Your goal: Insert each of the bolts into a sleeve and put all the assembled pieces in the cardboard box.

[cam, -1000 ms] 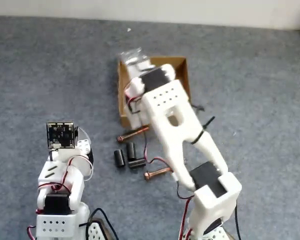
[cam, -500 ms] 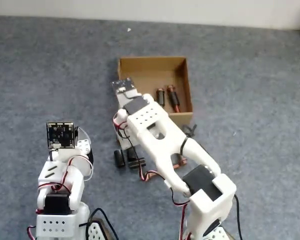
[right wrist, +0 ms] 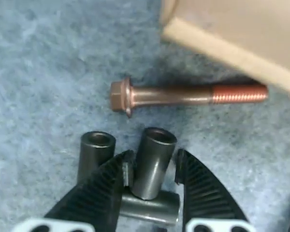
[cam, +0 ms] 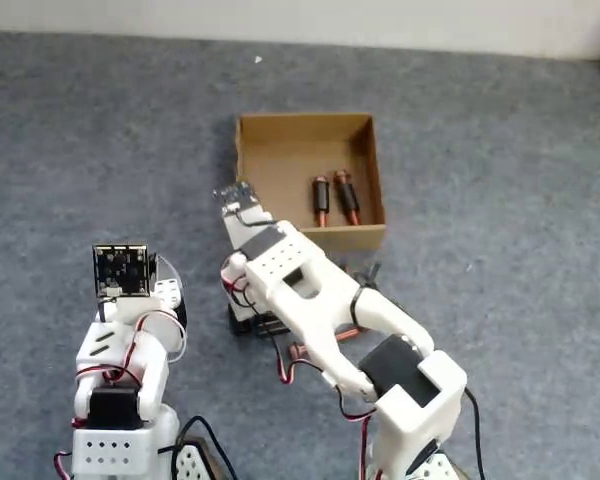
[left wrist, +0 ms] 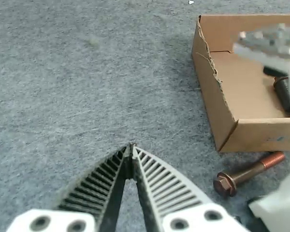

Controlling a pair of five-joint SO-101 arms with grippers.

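Back from over the cardboard box (cam: 242,160), the right arm has pulled away from the carton and dropped low over the loose parts just outside the box's near wall, so the box's inside is open to view again. The right gripper (right wrist: 154,159) has its fingers released and parted, one on each side of a dark sleeve (right wrist: 157,142) that leans up between them. To me they look close to it but not yet pinching. That straddle looks like the set-up for lifting the sleeve so a bolt can go in.

A second sleeve (right wrist: 94,154) stands just beside it, and a third sleeve (right wrist: 150,208) lies crosswise under the jaws. One copper bolt (right wrist: 183,95) lies between these sleeves and the box wall, alongside that wall. Another bolt (cam: 298,350) peeks out from under the right arm, farther from the box.

Inside the box lie two assembled pieces (cam: 321,200), side by side near its far side wall, so I judge three pairs are left to make.

Well away from the box, the left gripper (left wrist: 132,150) hangs over bare carpet, fingers clenched tip to tip on nothing.
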